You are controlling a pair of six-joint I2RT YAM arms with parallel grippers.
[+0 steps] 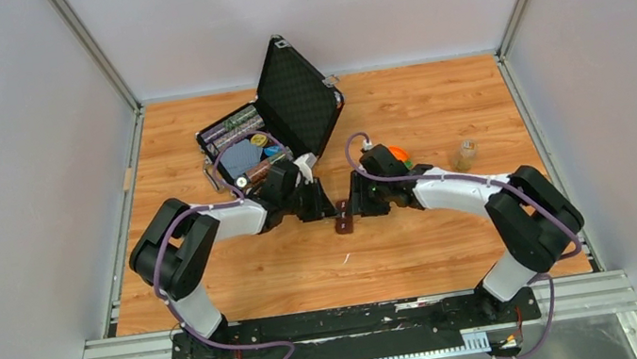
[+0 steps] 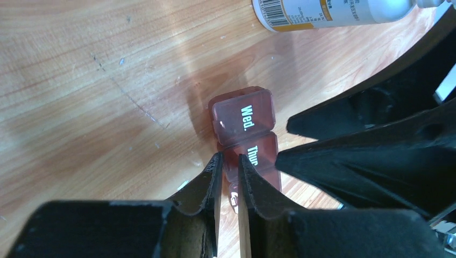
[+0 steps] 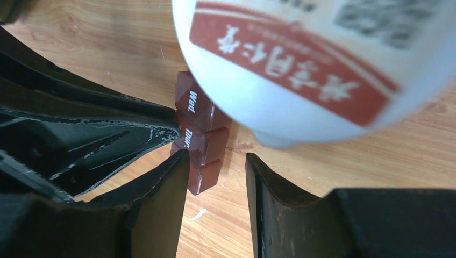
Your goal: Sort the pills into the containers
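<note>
Both pincers meet at the containers [image 2: 244, 115] on the counter [image 2: 107, 80].
Left pincer [image 2: 230, 161] is almost closed, nipping the strip's edge beside "Thur"; right pincer [image 3: 215, 156] gapes empty, one finger just beside the end compartment.

The containers [image 1: 343, 221] lie mid-table [image 1: 458, 244]. Behind them to the left stands the case [image 1: 273, 124], and a bottle [image 2: 322, 13] lies behind them to the right. A jar [image 1: 465, 155] stands farther right. The left gripper [image 1: 327, 209] and right gripper [image 1: 355, 204] flank them.
</note>
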